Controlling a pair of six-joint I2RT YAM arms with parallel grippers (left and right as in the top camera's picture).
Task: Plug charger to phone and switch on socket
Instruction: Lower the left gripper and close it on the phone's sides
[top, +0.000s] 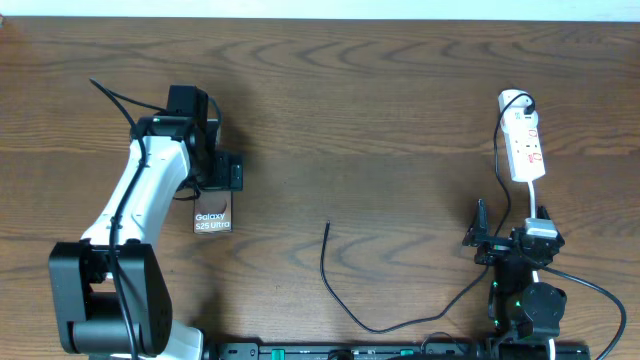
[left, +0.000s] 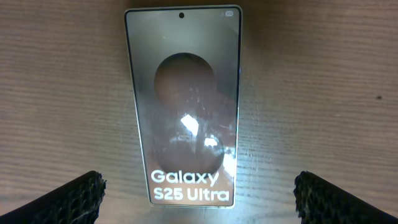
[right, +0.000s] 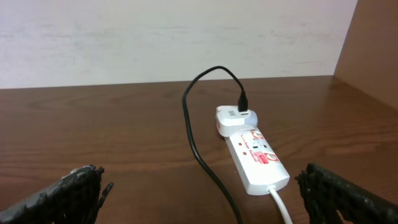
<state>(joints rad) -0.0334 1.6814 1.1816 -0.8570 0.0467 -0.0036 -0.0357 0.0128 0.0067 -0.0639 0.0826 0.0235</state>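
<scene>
Phone (left: 183, 106) lies flat on the desk (top: 380, 80), screen up, directly under the left tool (left: 199, 205). Its "Galaxy S25 Ultra" end sits between the two fingertips (left: 65, 199); the camera-hole end points away from the tool. Left tool is spread wide, one finger either side of the phone, neither touching it, nothing gripped.

Charger (right: 193, 144): the free plug tip lies on bare desk, roughly between the two tools and well apart from the phone. The cable loops toward the near desk edge, then runs up past the right tool (right: 205, 202) to a white adapter (right: 233, 119) at the far end of the socket (right: 258, 160).

Socket is straight ahead of the right tool, apart from it. Its white cord (right: 280, 205) leaves the near end, heading back toward the tool. Right tool is also wide open and empty. Can't tell the socket's switch position.
</scene>
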